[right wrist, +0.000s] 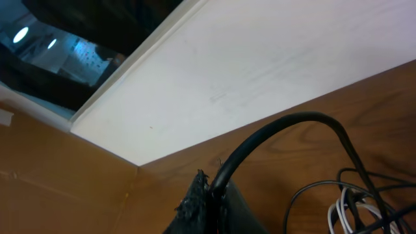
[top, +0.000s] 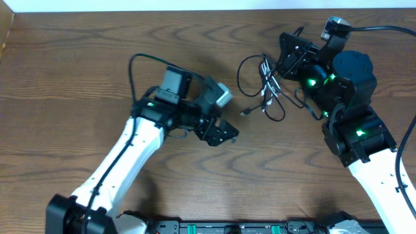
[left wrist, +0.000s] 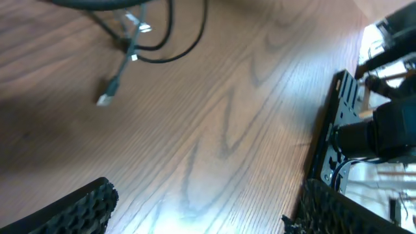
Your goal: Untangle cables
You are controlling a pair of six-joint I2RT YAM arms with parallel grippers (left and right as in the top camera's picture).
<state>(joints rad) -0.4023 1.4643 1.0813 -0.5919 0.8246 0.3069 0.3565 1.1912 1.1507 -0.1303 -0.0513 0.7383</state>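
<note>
Fingers (left wrist: 84, 208) of the left gripper (left wrist: 205, 209): two ribbed black pads, spread wide, nothing between them but bare table (top: 97, 52). Right gripper (right wrist: 207, 195): jaws pinched together on one black cord (right wrist: 273, 133), which arches up out of the tips and drops to the heap. Cables (top: 266, 88): one tangled cluster on the wood just in front of the right gripper, not far from the left. Loose plug end (left wrist: 104, 99): one, trailing out of the cluster toward my left gripper, lying flat. White cord (right wrist: 341, 218): several lengths, folded in among the black strands. Black cords: at least two by the loops I can see; I cannot give an exact count through the knot. Handling, as I judge it: light, limp, thin, with smooth jackets likely to slide through the pads, so any pull will drag the whole cluster unless one strand is anchored. Best hold: the free plug or the stiffer cord just behind it, not the crossed middle. Arms: two. Grippers: two, one empty, one loaded.
</note>
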